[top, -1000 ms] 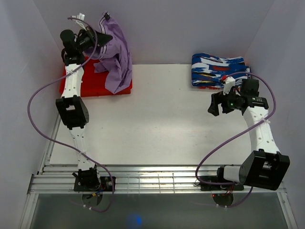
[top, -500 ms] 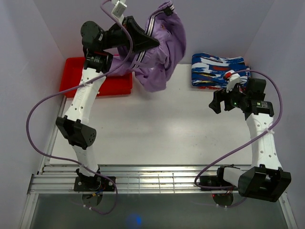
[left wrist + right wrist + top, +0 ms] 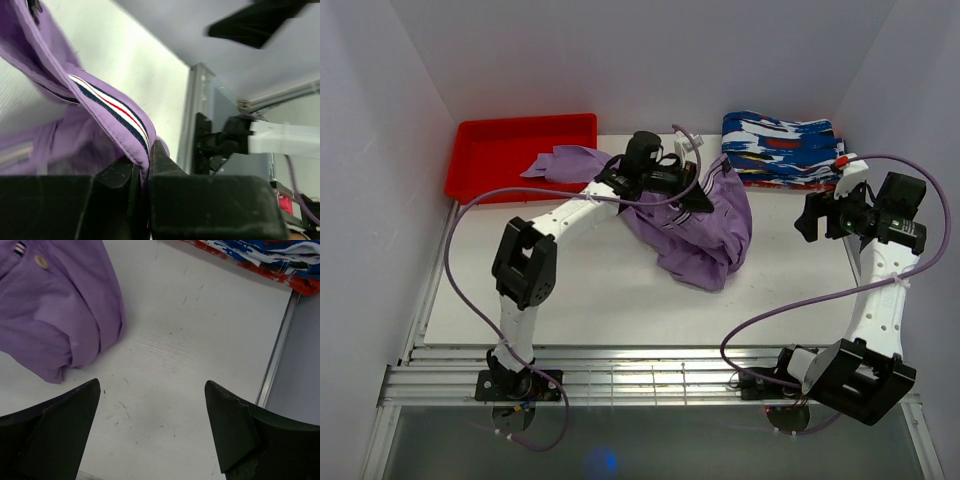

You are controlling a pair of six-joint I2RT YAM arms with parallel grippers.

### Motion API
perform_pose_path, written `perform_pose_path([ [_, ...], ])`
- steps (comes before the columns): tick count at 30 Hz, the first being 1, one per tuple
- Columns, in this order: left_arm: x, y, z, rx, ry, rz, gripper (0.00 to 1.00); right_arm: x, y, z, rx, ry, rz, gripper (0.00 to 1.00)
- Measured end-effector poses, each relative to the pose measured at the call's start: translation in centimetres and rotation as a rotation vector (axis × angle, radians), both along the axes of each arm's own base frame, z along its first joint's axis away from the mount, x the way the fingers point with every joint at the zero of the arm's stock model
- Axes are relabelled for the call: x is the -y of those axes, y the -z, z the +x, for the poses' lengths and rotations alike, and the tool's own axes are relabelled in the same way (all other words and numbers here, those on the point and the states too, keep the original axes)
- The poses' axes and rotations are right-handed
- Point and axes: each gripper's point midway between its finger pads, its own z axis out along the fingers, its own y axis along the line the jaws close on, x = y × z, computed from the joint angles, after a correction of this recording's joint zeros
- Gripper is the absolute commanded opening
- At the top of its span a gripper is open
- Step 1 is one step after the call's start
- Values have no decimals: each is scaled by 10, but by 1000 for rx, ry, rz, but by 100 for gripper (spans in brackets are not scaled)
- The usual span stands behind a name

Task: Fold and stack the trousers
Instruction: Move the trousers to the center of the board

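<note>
The lilac soft-cloth trousers (image 3: 705, 235) lie in a rumpled, rounded heap just past the middle of the flat white table (image 3: 590, 290). One limp leg trails off toward 10 o'clock and drapes across the right rim of the shallow red plastic tray (image 3: 510, 122). The cloth looks matte and thick, falling in deep folds. The wrist view shows a waistband (image 3: 107, 107) edged with a white, navy and red stripe, and the other wrist view shows a small cream button (image 3: 41, 261).

The left gripper (image 3: 688, 196) sits at the heap's 11 o'clock edge. Its black fingers (image 3: 120, 175) stand close together, with the striped waistband nipped between them.

At about 1 o'clock from the heap is a folded stack of blue, white and red patterned garments (image 3: 780, 145). It sits against the far edge, with the lilac cloth's raised top corner reaching its left edge.

At 3 o'clock the right gripper (image 3: 812, 216) hangs clear of everything. Its jaws are spread wide and hold nothing, over scuffed white table.

Open surface runs from 4 round to 8 o'clock, out to the near edge with its silver metal rails (image 3: 650, 370). Pale walls close in the left, right and far sides, and an aluminium strip (image 3: 276, 352) bounds the table on the right.
</note>
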Motion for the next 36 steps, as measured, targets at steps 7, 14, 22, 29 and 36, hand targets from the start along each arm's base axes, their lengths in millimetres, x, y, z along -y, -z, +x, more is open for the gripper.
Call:
perform_pose_path([
  [7,38,68,-2,45,66,155,77,-10,18,-5,-130,-89,97,92],
  [14,41,3,-80,161,334,-10,98,-39,27,-17,-196,-161,201,91],
  [22,-31,-60,-79,343,241,-74,94,-42,20,-19,-166,-178,166,91],
  [29,-162,-81,41,310,-277,-17,94,-134,20,-18,-166,-446,43,90],
  [36,-278,-7,125,42,-700,119,97,-204,38,6,-171,-606,-109,90],
])
